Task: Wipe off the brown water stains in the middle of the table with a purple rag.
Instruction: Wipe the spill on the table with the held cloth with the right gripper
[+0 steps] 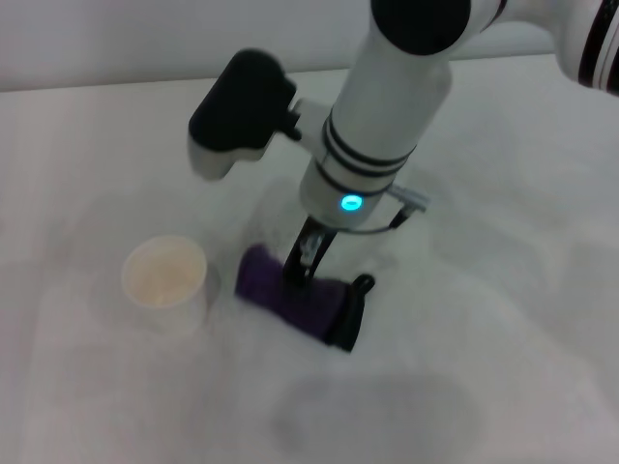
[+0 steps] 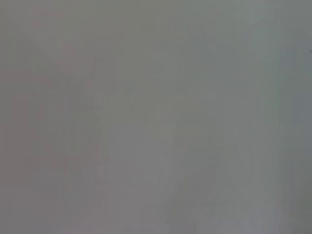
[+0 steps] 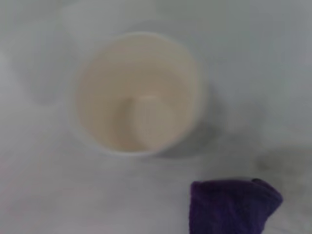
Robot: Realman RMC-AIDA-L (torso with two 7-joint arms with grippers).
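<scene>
Purple rag [image 1: 295, 295] is lying bunched on the worktop [image 1: 503, 290] near its middle, its black edge and small black loop turned toward the robot's right. Dark fingers [image 1: 302, 259] of the right gripper [image 1: 300, 271] are pinching the top of the cloth. Right arm is reaching down from the far right, a blue-green light glowing on its wrist. White paper cup [image 1: 165, 275] is standing upright just beside the rag, on the robot's left, with a pale tan inside. In the right wrist view the cup [image 3: 139, 92] is showing from above, with a corner of the rag [image 3: 234, 204] near it. Brown stain is not discernible. Left gripper is not in view; its wrist view is showing only plain grey.
</scene>
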